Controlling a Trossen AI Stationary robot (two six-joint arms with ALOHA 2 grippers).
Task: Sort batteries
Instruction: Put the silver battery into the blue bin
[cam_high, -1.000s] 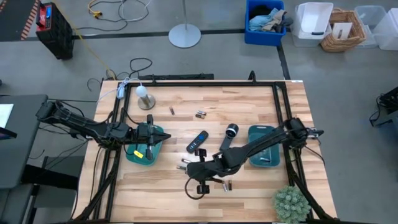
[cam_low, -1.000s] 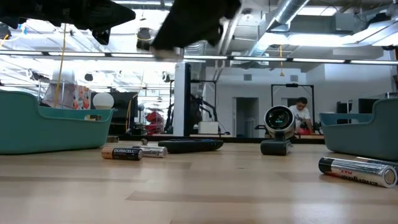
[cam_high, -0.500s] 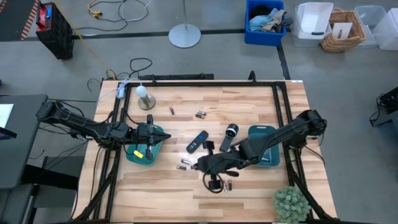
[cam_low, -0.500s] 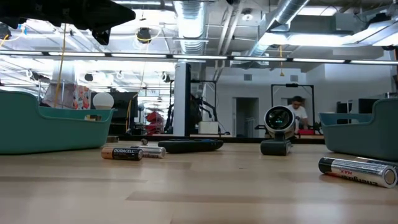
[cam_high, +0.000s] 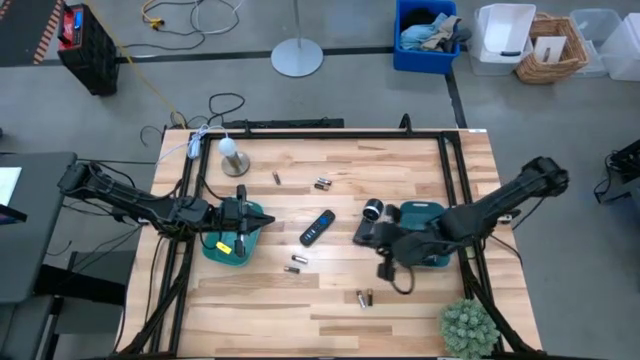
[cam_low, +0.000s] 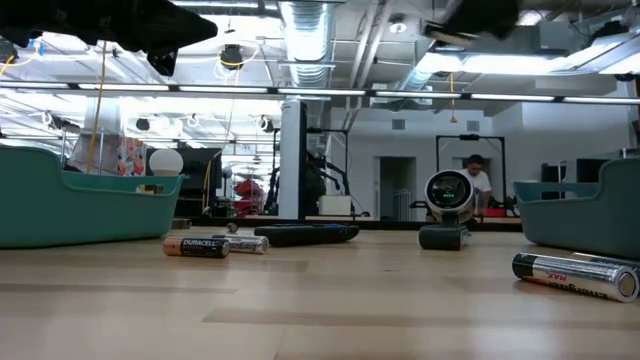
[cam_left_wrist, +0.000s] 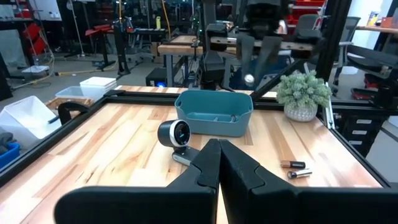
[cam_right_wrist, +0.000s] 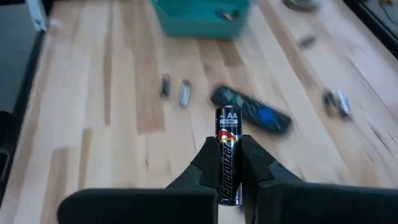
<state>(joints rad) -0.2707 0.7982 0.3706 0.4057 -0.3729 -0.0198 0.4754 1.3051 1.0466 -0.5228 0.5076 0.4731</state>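
Right gripper (cam_right_wrist: 231, 163) clamped on one AA battery (cam_right_wrist: 227, 149), cell standing lengthwise between the two fingers, label end poking out past the tips. In high view, right gripper (cam_high: 386, 268) up off the table at the inner edge of the right teal tray (cam_high: 425, 215), just beside the flashlight (cam_high: 369, 220). Left gripper (cam_high: 238, 240) fully closed, holding nothing, parked over the left teal tray (cam_high: 252, 214) near the table's left edge.

Rest of the batteries loose on the table: pair (cam_high: 295, 263) near the middle, just toward the front edge from the remote (cam_high: 317, 227); pair (cam_high: 364, 297) close to the front edge; pair (cam_high: 321, 184) and a single (cam_high: 276, 178) toward the back edge. Low view: Duracell cell (cam_low: 196, 246) with a second one touching it, silver cell (cam_low: 575, 275) near the right tray.

Versus a second ago: right arm swung from the front-middle of the table across to the right tray; left arm unchanged; loose cells unmoved.

Light wooden table (cam_high: 400, 160) with black frame rails, small potted plant (cam_high: 468, 325) at the front right corner, white bulb-like object (cam_high: 234, 155) at the back left. Concrete floor, bins and a basket beyond the back edge; a person far off in the workshop behind.
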